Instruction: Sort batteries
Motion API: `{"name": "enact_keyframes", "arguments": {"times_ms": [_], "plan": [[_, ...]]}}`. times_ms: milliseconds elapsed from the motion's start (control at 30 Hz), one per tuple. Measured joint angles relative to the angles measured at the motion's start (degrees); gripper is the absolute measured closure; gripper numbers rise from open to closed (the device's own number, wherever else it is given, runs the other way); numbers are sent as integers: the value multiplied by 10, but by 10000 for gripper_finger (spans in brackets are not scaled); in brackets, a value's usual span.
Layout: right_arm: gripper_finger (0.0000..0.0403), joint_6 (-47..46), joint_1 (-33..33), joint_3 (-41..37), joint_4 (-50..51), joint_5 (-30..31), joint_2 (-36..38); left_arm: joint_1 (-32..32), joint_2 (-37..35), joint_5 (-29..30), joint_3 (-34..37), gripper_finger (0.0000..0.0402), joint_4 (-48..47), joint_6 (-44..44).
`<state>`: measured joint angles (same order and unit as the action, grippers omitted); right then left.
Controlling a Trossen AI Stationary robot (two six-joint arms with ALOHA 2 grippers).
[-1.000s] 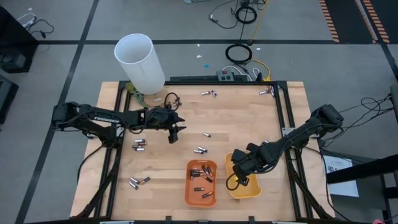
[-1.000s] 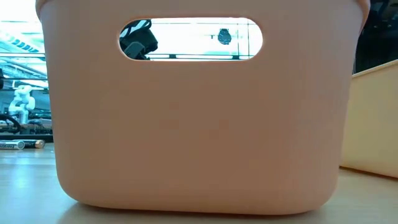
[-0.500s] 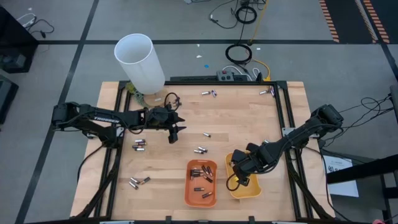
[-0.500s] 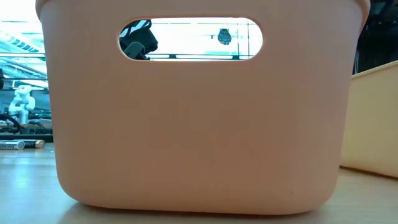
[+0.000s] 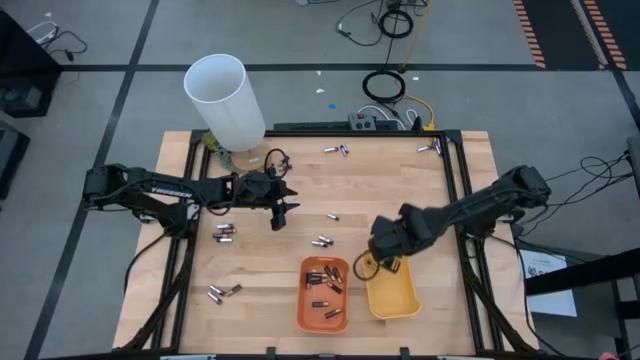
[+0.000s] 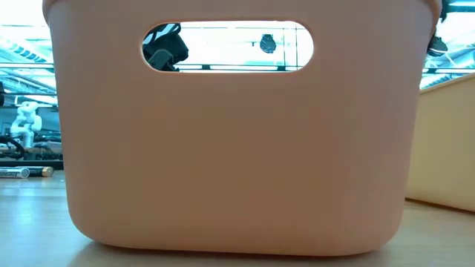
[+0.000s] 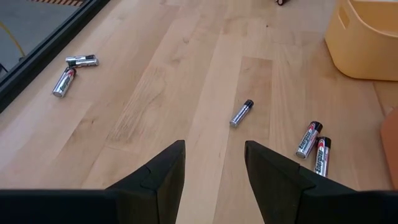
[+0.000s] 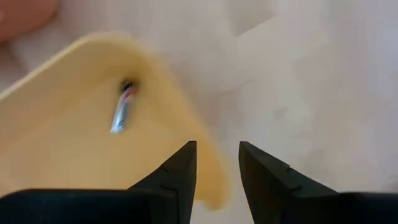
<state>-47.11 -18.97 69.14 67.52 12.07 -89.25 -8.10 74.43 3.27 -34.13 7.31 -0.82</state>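
Batteries lie scattered on the wooden table: one pair (image 5: 321,241), a single cell (image 5: 332,216), and groups at the left (image 5: 223,232) (image 5: 222,292). Several dark cells lie in the orange tray (image 5: 304,318). The yellow tray (image 5: 392,300) holds one silvery battery (image 8: 121,109). My right gripper (image 8: 217,149) hangs open over that tray's far edge, pointing down, with nothing between its fingers. My left gripper (image 5: 283,217) waits open at the left middle, a single battery (image 7: 241,113) lying ahead of it (image 7: 214,149).
A tall white tube (image 5: 225,100) stands at the far left corner. More batteries lie along the far edge (image 5: 336,150) (image 5: 428,147). In the low view the orange tray's wall (image 6: 237,148) fills the picture, with the yellow tray (image 6: 449,141) to its right.
My right gripper has risen out of the yellow tray and gone toward the table's far edge, tipping to point more steeply down. It now hangs over the tray's far edge. The left arm has kept still.
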Motion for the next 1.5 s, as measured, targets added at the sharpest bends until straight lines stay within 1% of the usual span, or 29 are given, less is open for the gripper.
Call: {"name": "enact_keyframes", "arguments": {"times_ms": [100, 167, 300, 400, 500, 700, 833, 1000, 1200, 1500], "plan": [[293, 15, 30, 34, 53, 37, 0, 0, 0, 0, 0, 224, 0, -1], [293, 17, 52, 41, 84, 37, 1, 0, 0, 0, 0, 224, 0, -1], [293, 49, 94, 14, 144, -33, 0, 0, 0, 0, 0, 224, 0, -1], [293, 65, 132, -29, 159, -62, 0, 0, 0, 0, 0, 224, -1, 1], [293, 78, 173, -76, 160, -68, 0, 0, 0, 0, 0, 224, -1, 1], [293, 95, 253, -165, 118, -138, 0, 0, 0, 0, 0, 224, -2, 1], [293, 106, 292, -214, 80, -166, 0, 0, 0, 0, 0, 224, -2, 1], [293, 122, 313, -243, 61, -165, 0, 0, 0, 0, 0, 224, -2, 0], [293, 129, 314, -246, 29, -167, 0, 0, 0, 0, 0, 224, -2, 1], [293, 129, 314, -246, 25, -169, 0, 0, 0, 0, 0, 224, -4, 1]]}}
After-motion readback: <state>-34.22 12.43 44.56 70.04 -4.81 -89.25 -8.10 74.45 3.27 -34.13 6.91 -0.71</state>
